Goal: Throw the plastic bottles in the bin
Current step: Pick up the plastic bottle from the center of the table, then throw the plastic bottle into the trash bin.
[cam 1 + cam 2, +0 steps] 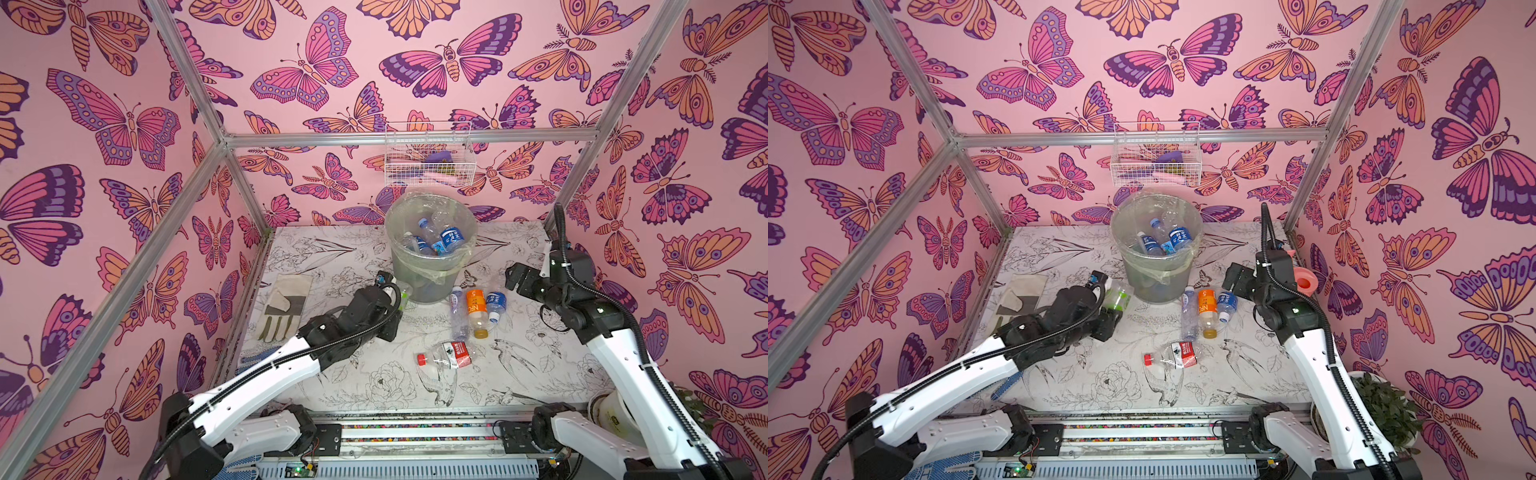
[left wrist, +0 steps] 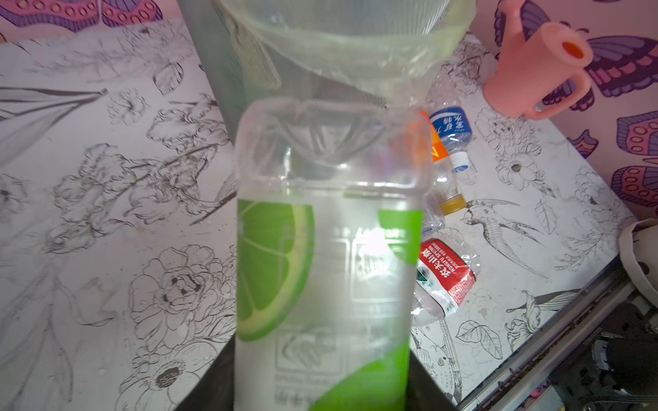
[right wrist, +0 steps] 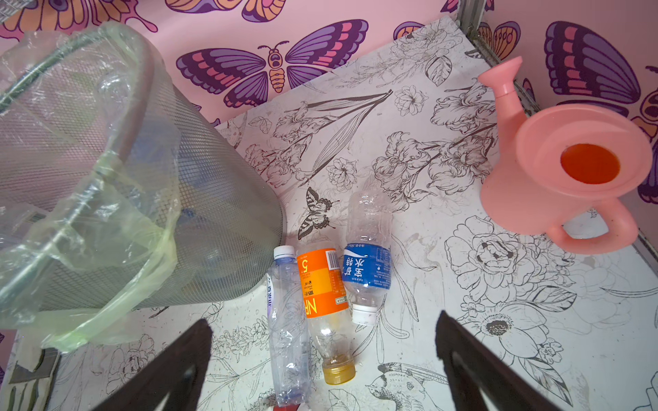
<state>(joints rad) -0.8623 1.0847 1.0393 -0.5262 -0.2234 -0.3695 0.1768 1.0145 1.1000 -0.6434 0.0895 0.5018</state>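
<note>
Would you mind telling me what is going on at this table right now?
The left pincer grips a green-labelled bottle close beside the bin, not yet over its rim. The right pincer is open and aimed at three bottles lying by the bin: an orange-labelled bottle, a blue-labelled bottle and a plain clear bottle. A red-labelled bottle lies nearer the front. Several bottles are already in the bin.

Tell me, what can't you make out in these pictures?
Green-label bottle: its cap, cut off by the left wrist view's edge and hidden by the left arm in both top views.
Bin: what lies lowest inside, blurred by mesh and liner in the right wrist view.
Wire basket: contents too small in both top views.
</note>
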